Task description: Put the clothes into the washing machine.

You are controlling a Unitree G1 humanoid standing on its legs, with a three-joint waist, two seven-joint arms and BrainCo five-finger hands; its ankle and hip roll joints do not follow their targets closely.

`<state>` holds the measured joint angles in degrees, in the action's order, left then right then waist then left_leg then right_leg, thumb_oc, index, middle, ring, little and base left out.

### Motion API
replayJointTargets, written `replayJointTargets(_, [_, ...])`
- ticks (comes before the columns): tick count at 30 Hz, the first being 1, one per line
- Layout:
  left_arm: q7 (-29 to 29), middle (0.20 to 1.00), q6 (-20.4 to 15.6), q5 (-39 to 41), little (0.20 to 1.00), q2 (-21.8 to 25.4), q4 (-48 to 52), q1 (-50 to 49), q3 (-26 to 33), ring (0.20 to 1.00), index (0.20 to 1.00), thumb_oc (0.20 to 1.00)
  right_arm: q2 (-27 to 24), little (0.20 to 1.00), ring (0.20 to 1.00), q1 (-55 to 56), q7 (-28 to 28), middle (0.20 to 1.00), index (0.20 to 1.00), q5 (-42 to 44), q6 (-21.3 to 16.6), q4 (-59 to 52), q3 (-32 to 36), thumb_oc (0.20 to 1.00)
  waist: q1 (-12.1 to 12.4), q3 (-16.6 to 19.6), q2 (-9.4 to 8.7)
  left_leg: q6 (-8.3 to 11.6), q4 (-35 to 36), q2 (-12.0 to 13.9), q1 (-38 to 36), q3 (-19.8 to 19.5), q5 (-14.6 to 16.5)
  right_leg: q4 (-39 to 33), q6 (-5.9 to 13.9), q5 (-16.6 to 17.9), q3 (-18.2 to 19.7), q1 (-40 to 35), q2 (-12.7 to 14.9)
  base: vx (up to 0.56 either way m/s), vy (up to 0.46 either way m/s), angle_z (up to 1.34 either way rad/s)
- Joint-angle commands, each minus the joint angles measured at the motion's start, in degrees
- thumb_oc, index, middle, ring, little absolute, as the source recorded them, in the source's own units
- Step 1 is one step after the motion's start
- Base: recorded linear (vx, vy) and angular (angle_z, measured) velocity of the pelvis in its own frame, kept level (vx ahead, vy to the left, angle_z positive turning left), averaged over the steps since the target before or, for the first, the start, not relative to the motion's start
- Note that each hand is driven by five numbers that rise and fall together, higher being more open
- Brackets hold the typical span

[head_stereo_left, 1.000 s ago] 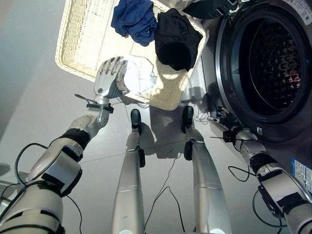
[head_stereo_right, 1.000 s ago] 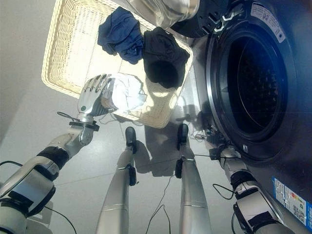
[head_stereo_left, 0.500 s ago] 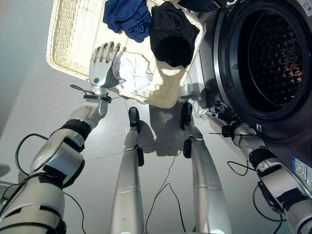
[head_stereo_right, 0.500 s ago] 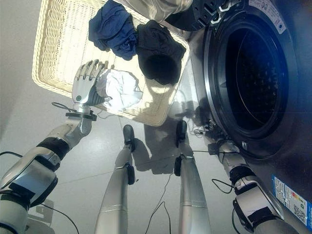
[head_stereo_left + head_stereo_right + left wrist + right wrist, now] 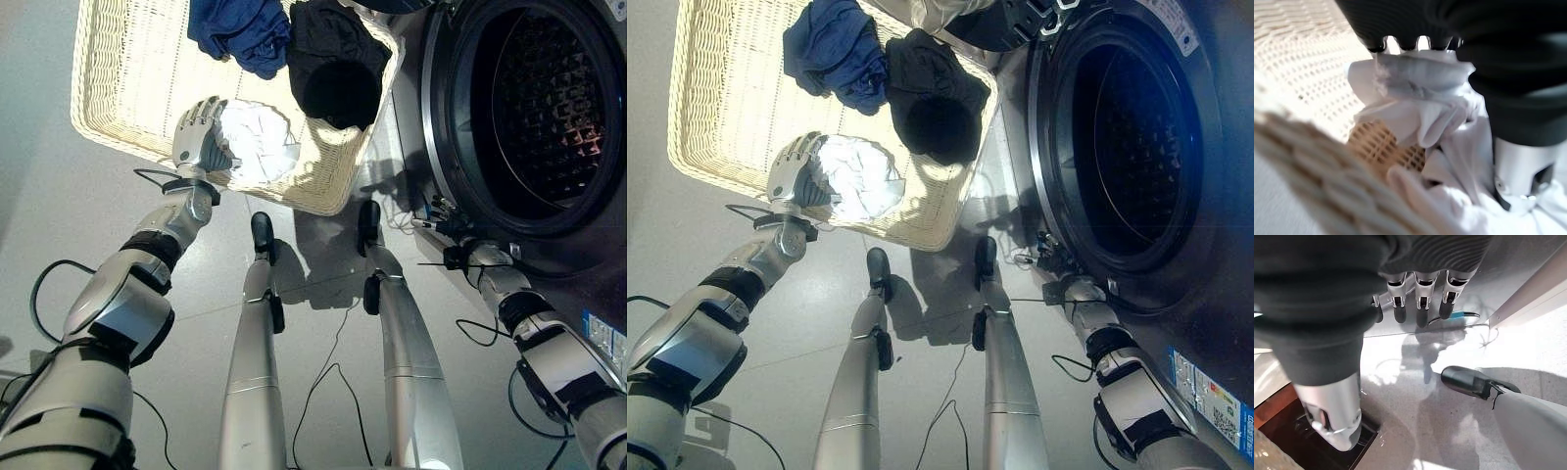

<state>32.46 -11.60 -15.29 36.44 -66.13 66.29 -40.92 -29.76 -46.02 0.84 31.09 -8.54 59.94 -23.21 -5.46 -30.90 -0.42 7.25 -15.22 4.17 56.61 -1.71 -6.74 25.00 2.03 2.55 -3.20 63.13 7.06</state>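
Washer (image 5: 534,117): dark front-loader at the robot's right, standing on the floor (image 5: 59,235). The door opening is round and the studded drum is seen inside. A coloured label (image 5: 1212,397) is stuck low on the front; its print cannot be read.

Basket (image 5: 118,88): pale wicker, shallow and rectangular, set on the floor left of the washer, with its near right corner close to the washer's front.

Black cloth (image 5: 333,59): a bunched heap in the basket's right part, against the right rim.

Blue cloth (image 5: 235,29): crumpled in the basket, touching the black cloth on its left.

White cloth (image 5: 257,142): crumpled just inside the basket's near rim. In the left wrist view the white cloth (image 5: 1415,107) is seen gathered into folds under the fingers, with wicker weave below it, detail the eye views lack.

Left hand (image 5: 196,137): placed on the white cloth's left edge, fingers spread open.

Right hand (image 5: 1054,262): held low before the washer's lower rim, touching no cloth. In the right wrist view its fingers (image 5: 1422,308) hang loosely bent, side by side, above bare floor.
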Motion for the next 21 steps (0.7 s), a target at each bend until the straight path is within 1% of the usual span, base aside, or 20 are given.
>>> replayJointTargets(1, [-4.6,1.000,-0.2,1.7,1.000,-2.4,-3.1,-0.8,2.1,1.000,1.000,1.000,-0.4,1.000,1.000,0.3,-0.1,1.000,1.000,1.3,-1.9,0.0,-1.8,1.000,1.0,1.1,-1.76,-2.93,-4.9,-2.7,1.9,-0.7,1.1,-4.9,2.80,5.6,0.3,-2.3,-3.4,0.00,0.005,-0.05])
replayJointTargets(4, [-7.6,1.000,-0.3,2.6,1.000,-2.9,-3.8,-0.9,1.9,1.000,1.000,1.000,-0.3,1.000,1.000,-0.1,0.0,1.000,1.000,1.5,-2.1,0.6,-1.9,1.000,1.1,1.1,-1.89,-3.07,-4.8,-2.6,1.9,-0.7,1.0,-5.0,2.86,5.6,0.2,-2.4,-3.4,0.00,0.000,-0.01])
replayJointTargets(10, [-8.0,1.000,-1.5,1.1,1.000,-3.4,-4.4,-0.9,1.0,1.000,1.000,1.000,0.0,1.000,1.000,-0.7,0.0,1.000,1.000,1.7,-2.0,1.1,-2.1,1.000,1.2,1.1,-1.92,-3.21,-4.6,-2.8,1.7,-0.7,0.9,-5.1,2.79,5.7,0.1,-2.6,-3.5,0.00,0.000,0.00])
replayJointTargets(11, [-8.0,0.200,-1.7,0.1,0.200,-3.5,-4.3,-0.8,0.6,0.200,0.200,0.200,0.0,1.000,1.000,-0.7,0.1,1.000,1.000,1.8,-2.2,1.2,-2.0,1.000,1.2,1.1,-1.91,-3.28,-4.7,-2.9,1.6,-0.7,0.9,-5.0,2.79,5.7,0.0,-2.6,-3.5,0.00,0.000,0.00])
replayJointTargets(15, [-7.8,0.200,-3.2,0.0,0.200,-3.8,-4.2,-1.2,0.0,0.200,0.200,0.200,0.3,1.000,1.000,-0.7,-0.4,1.000,1.000,2.0,-2.2,1.0,-2.1,1.000,1.2,1.1,-1.86,-3.37,-4.6,-3.0,1.5,-0.7,0.9,-5.1,2.84,5.9,0.0,-2.7,-3.4,0.00,0.000,0.00])
replayJointTargets(21, [-8.2,0.200,-6.0,3.9,0.200,-4.3,-2.4,-2.1,1.3,0.200,0.200,0.200,0.3,1.000,1.000,-0.2,-0.9,1.000,1.000,3.0,-3.0,0.5,-1.6,1.000,1.4,1.1,-1.48,-3.42,-4.3,-3.1,1.0,-0.6,0.8,-5.2,2.83,5.8,-0.1,-3.0,-3.4,0.00,0.000,0.00])
